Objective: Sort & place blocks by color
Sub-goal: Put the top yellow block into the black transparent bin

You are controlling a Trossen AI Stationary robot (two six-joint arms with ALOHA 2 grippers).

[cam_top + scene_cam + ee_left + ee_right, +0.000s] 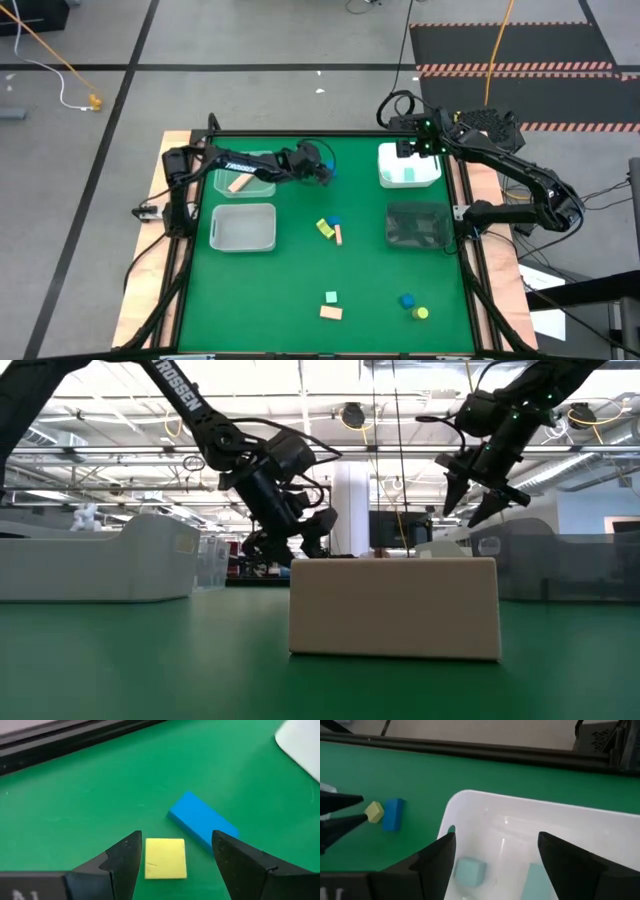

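Observation:
My left gripper [176, 840] is open and low over the green mat near the far edge. Its fingers stand on either side of a small yellow block [165, 858] without touching it. A blue bar [202, 822] lies flat just beyond that block. My right gripper [496, 840] is open above the white bin [470, 805], where a mint cube [470, 870] rests on the floor of the bin. In the high view the left gripper [322, 172] is by the blue bar [331, 172], and the right gripper [405, 150] is over the white bin [436, 178].
A clear bin [262, 186] holds a tan block [238, 183]. A second pale bin [243, 246] and a dark bin [418, 240] sit mid-table. Yellow, blue and tan blocks [330, 229] cluster at centre. Mint [330, 297], tan [331, 312], blue [407, 300] and yellow [421, 313] blocks lie near the front.

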